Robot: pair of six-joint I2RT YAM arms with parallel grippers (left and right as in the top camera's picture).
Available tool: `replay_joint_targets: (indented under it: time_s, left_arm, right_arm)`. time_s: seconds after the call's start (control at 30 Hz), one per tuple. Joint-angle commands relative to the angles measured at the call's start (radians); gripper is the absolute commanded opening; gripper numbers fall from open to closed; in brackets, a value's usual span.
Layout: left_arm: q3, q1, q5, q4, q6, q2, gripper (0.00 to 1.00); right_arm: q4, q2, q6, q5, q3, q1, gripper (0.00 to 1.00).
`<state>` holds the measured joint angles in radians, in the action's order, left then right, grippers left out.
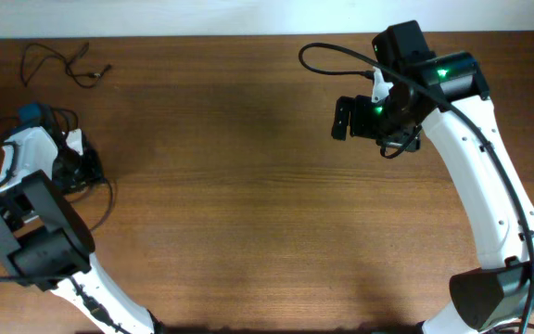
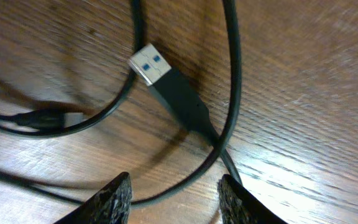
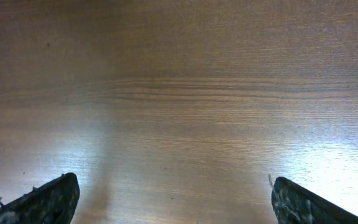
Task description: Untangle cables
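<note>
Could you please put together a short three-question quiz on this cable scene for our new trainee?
1. True or false: the right gripper is shut.
2. In the left wrist view, ahead of the left gripper, the black USB plug with a silver and blue tip: A) hangs in the air; B) lies on the brown wooden table; C) stands upright in a socket.
3. In the overhead view, which corner of the picture is the loose thin black cord nearest?
Key: 1 false, its jaws stand wide over bare wood. 2 B. 3 top left.
</note>
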<state>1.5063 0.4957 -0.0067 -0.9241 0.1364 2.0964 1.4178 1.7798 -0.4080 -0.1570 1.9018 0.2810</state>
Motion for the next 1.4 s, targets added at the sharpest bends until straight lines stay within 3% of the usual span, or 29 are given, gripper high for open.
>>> replay_joint_targets:
  time_s: [0.0, 0.1, 0.13, 0.17, 0.2, 0.43, 0.53, 0.73, 0.9, 1.03, 1.1, 1.17, 1.23, 1.3, 1.37]
  left_arm:
    - [0.013, 0.004, 0.010, -0.004, 0.086, 0.055, 0.36]
    - [0.013, 0.008, -0.027, 0.007, 0.105, 0.055, 0.31]
    - [0.013, 0.012, -0.027, 0.011, 0.105, 0.055, 0.25]
    - [0.013, 0.016, -0.027, 0.012, 0.105, 0.055, 0.08]
    - [0.013, 0.018, -0.027, 0.011, 0.105, 0.055, 0.00]
    - [0.057, 0.016, 0.008, -0.057, 0.087, 0.008, 0.00]
    - [0.086, 0.016, 0.101, -0.081, 0.144, -0.084, 0.00]
    - [0.086, 0.016, 0.203, -0.145, 0.150, -0.206, 0.00]
    - [0.000, 0.014, 0.154, -0.234, 0.150, -0.204, 0.00]
    - [-0.108, 0.015, -0.026, -0.243, 0.111, -0.204, 0.00]
    - [-0.133, 0.016, -0.134, -0.235, 0.053, -0.204, 0.31]
    - [-0.133, 0.018, -0.132, -0.213, 0.033, -0.204, 0.47]
    - [-0.131, 0.017, -0.119, -0.190, 0.033, -0.204, 0.49]
    - [-0.125, 0.017, -0.021, -0.148, 0.042, -0.205, 0.50]
    - [-0.118, 0.017, 0.144, -0.109, 0.123, -0.205, 0.50]
  right_arm:
    - [0.000, 0.003, 0.011, 0.012, 0.012, -0.002, 0.98]
    - [0.000, 0.003, 0.011, 0.012, 0.012, -0.002, 0.98]
    - [0.000, 0.003, 0.011, 0.012, 0.012, -0.002, 0.98]
    - [0.000, 0.003, 0.011, 0.012, 0.012, -0.002, 0.98]
    - [0.000, 0.003, 0.011, 0.012, 0.012, -0.002, 0.98]
    - [0.000, 0.003, 0.011, 0.012, 0.012, -0.002, 0.98]
    - [0.000, 0.003, 0.011, 0.012, 0.012, -0.002, 0.98]
    - [0.000, 0.003, 0.011, 0.012, 0.012, -0.002, 0.98]
    - [0.000, 0.003, 0.011, 0.012, 0.012, -0.002, 0.98]
    - [0.000, 0.003, 0.011, 0.012, 0.012, -0.002, 0.98]
    - [0.000, 0.003, 0.011, 0.012, 0.012, -0.002, 0.98]
    - [0.000, 0.003, 0.011, 0.012, 0.012, -0.002, 0.98]
    - [0.000, 0.003, 0.011, 0.012, 0.012, -0.002, 0.99]
    - [0.000, 0.003, 0.011, 0.012, 0.012, -0.002, 0.98]
    - [0.000, 0.003, 0.011, 0.012, 0.012, -0.002, 0.98]
